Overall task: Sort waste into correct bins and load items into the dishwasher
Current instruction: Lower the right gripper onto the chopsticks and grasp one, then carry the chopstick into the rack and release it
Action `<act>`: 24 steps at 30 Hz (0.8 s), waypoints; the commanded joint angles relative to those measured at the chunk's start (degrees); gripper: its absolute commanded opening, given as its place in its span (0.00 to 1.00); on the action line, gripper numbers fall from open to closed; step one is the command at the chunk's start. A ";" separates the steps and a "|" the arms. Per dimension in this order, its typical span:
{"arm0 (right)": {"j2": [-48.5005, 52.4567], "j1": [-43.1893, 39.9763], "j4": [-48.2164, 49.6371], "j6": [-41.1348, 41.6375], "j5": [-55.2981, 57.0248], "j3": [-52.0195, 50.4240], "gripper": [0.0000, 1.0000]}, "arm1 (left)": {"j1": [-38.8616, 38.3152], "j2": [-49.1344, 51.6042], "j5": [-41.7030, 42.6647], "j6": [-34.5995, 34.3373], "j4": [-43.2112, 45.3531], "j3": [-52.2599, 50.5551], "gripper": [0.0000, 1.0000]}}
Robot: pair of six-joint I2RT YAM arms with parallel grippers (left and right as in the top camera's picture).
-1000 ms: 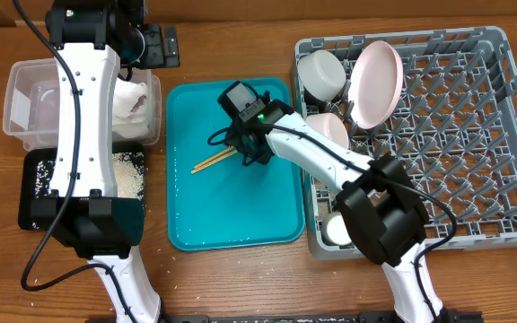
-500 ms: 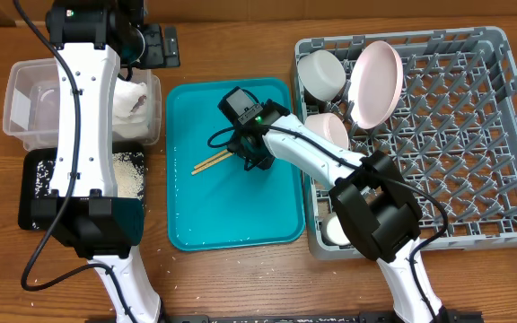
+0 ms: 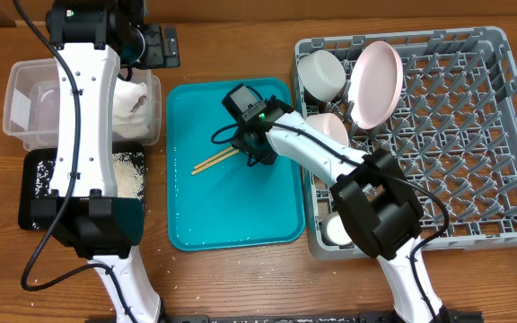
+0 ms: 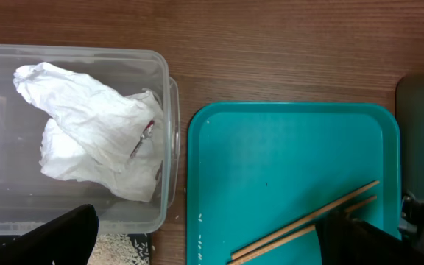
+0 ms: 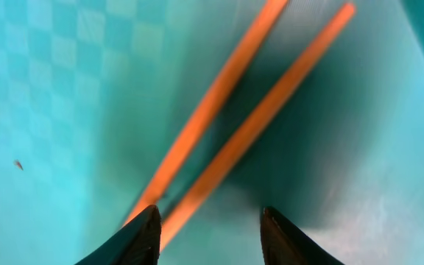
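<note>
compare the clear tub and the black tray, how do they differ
The clear tub is see-through; the black tray is opaque. The clear tub holds a crumpled white napkin; the black tray holds loose rice grains. Both are rectangular and sit left of the teal tray.

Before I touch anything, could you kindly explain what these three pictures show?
Two robot arms work at a wooden table. One picture looks down from above; the other two come from a camera on each wrist. A teal tray holds wooden chopsticks. A clear tub holds a crumpled napkin, a black tray holds rice grains, and a grey rack holds bowls and a pink plate. The right pincer straddles the chopsticks, fingers apart, not yet clamped. The left pincer is open and holds nothing.
</note>
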 commanded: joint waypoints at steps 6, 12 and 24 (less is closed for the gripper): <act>11.06 -0.55 -9.07 -4.70 1.44 9.92 0.44 | -0.09 -1.64 -0.70 -0.17 0.15 1.40 1.00; 11.98 -0.15 -15.32 -5.49 -3.15 12.04 0.43 | -0.09 -1.64 -0.70 -0.17 0.13 1.40 1.00; 12.94 -0.13 -16.11 -5.51 -7.08 12.04 0.30 | -0.20 -1.64 -0.70 -0.17 0.13 1.40 1.00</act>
